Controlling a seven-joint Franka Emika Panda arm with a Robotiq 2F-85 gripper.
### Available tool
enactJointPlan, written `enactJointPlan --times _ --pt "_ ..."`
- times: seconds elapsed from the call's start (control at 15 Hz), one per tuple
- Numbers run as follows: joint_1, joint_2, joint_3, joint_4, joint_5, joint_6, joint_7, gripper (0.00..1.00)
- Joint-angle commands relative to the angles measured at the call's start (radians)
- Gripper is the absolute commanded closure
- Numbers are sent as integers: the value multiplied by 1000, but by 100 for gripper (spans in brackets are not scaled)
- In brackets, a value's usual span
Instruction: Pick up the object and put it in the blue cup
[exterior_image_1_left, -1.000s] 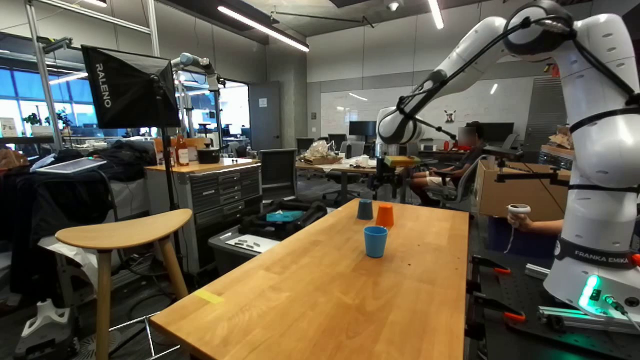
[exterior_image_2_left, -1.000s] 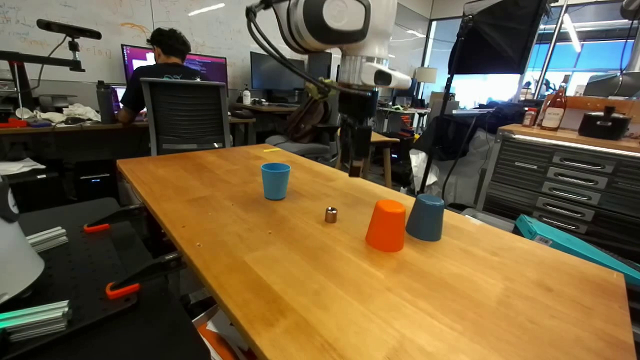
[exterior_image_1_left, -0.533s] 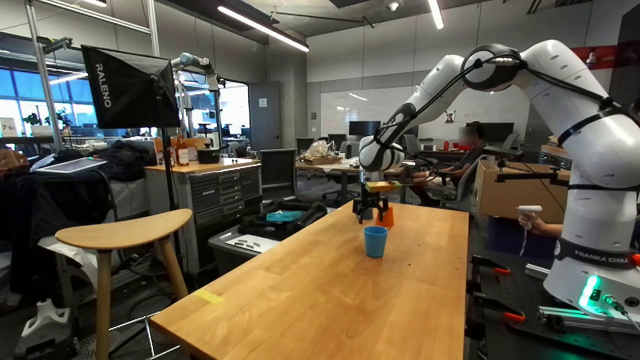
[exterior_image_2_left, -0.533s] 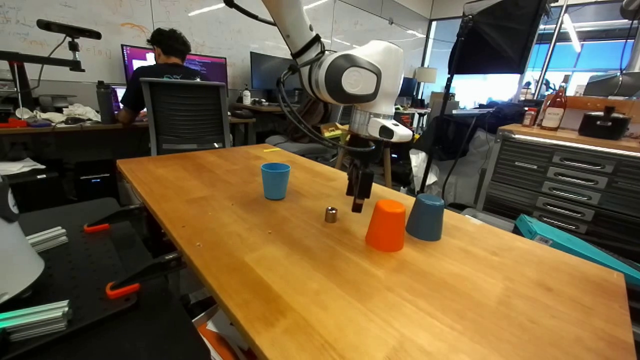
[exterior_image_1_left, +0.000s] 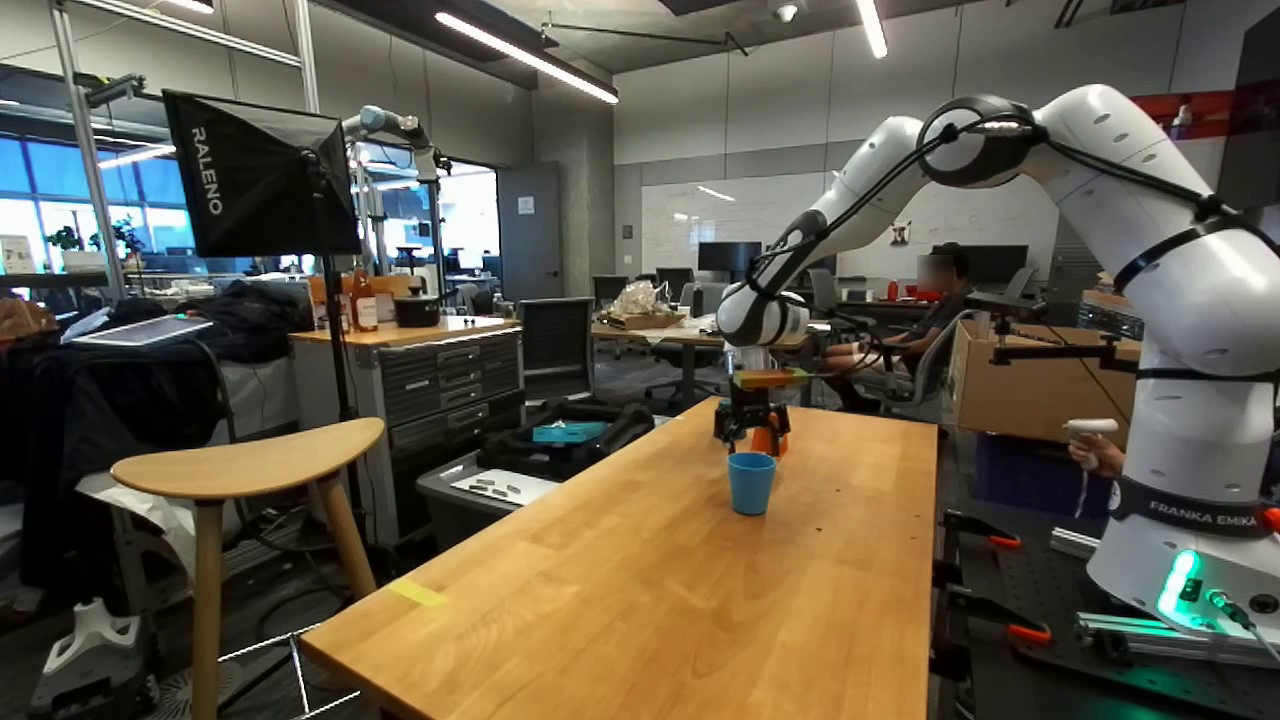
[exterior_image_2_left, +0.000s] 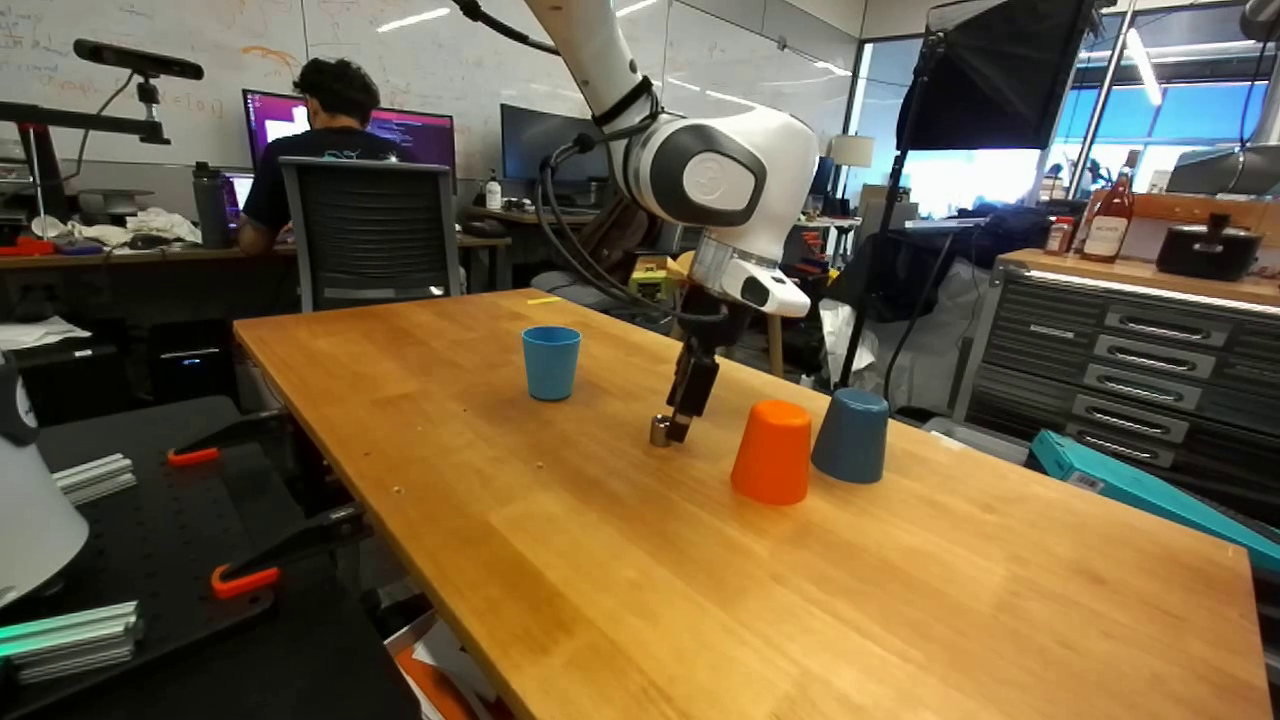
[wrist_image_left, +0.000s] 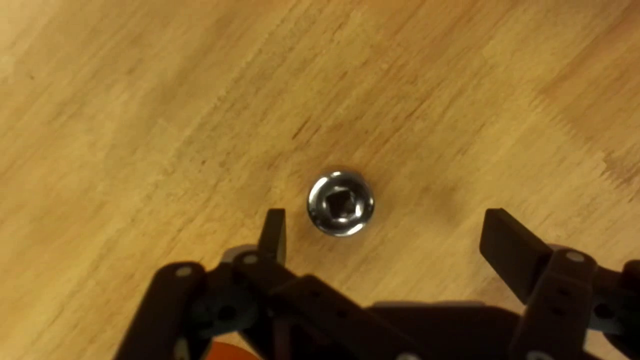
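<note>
The object is a small shiny metal socket (exterior_image_2_left: 660, 431), standing on the wooden table. In the wrist view the socket (wrist_image_left: 340, 204) shows from above with a square hole, closer to the finger on the picture's left. My gripper (wrist_image_left: 385, 215) is open, with its fingertips spread to either side of the socket and nothing held. In an exterior view the gripper (exterior_image_2_left: 679, 430) is low, its tips right beside the socket. The bright blue cup (exterior_image_2_left: 551, 364) stands upright, mouth up, apart from the socket. In an exterior view the blue cup (exterior_image_1_left: 750, 484) stands in front, and the socket is hidden there.
An upside-down orange cup (exterior_image_2_left: 771, 452) stands close to the gripper, with an upside-down dark blue cup (exterior_image_2_left: 851, 436) beside it. Part of the orange cup (wrist_image_left: 230, 351) shows at the bottom of the wrist view. Clamps (exterior_image_2_left: 247, 580) sit at the table edge by the robot base.
The arm has come down from above the table, and the gripper has moved to the socket and tilted somewhat. The cups and socket have stayed in place.
</note>
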Motion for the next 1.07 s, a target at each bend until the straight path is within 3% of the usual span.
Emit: enactJointPlan --times 0.0,0.07,0.13,0.2,0.73,0.8,1.0 --pt "-4 0 -11 -5 32 -6 -2 0" --pt "-5 5 -11 -4 33 -10 0 0" --pt "-9 4 -8 -8 39 -9 -5 25" --pt "-10 3 -6 -13 43 -8 -6 26" --pt "-63 -23 0 8 153 -108 -10 88" --pt "-68 -38 1 12 163 -128 -14 94" --pt "-69 -125 13 21 187 -213 -40 92"
